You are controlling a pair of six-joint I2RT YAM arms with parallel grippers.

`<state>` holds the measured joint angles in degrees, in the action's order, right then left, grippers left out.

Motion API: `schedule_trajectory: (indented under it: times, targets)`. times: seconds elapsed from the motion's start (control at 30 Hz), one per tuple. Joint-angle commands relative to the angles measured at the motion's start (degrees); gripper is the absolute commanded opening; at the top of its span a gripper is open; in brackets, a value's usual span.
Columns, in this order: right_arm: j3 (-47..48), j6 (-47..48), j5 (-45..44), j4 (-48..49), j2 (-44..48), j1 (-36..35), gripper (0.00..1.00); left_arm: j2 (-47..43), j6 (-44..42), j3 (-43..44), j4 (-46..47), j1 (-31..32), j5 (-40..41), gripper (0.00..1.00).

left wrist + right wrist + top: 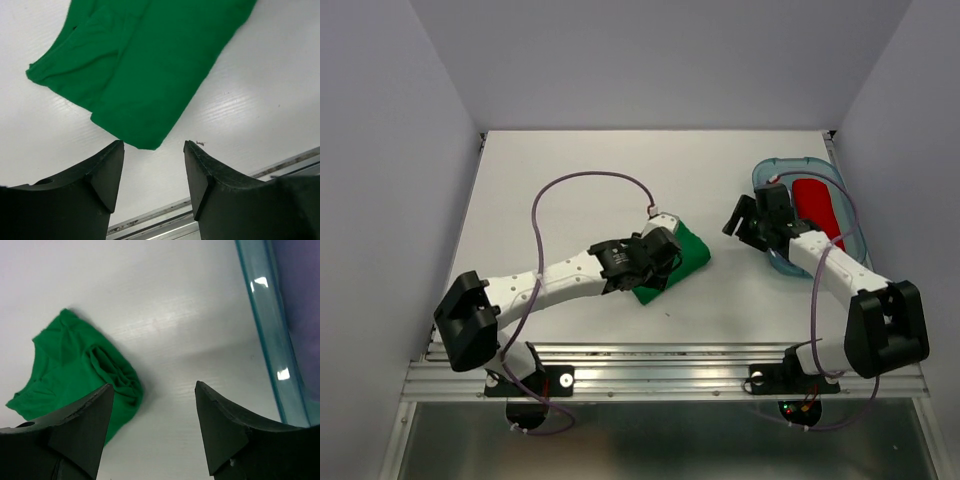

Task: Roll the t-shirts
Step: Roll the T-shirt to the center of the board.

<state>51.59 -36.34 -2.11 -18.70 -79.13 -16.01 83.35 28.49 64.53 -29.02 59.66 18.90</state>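
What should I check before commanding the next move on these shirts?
1. The left gripper is open and holds nothing: ok.
2. The right gripper is open and holds nothing: ok.
3. The green t-shirt lies on the table, not between either gripper's fingers: ok.
4. The green t-shirt is rolled evenly: cannot tell; one end looks bunched.
5. The red t-shirt is inside the teal bin: ok.
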Motion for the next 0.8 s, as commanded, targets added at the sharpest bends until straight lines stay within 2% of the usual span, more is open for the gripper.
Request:
schedule_trajectory:
  times: [0.0,0.27,0.5,0.77]
  targets:
    - [-3.8,-1.6,4.0,-0.7,4.7,1.4,0.72,3.0,-8.2,0.7,-0.6,4.1,1.1,0.64]
    - [-6.6,-3.0,5.6,-0.8,7.4,1.9,0.73,10.9,-10.6,1.2,-0.3,7.8,4.1,0.62]
    - [-5.9,-2.9,6.0,-0.8,7.2,1.9,0.72,15.5,-10.6,2.1,-0.5,7.9,7.6,0.62]
    - [-6.3,-2.9,6.2,-0.8,7.3,1.9,0.72,21.5,-11.1,1.8,1.7,6.4,9.4,0.57]
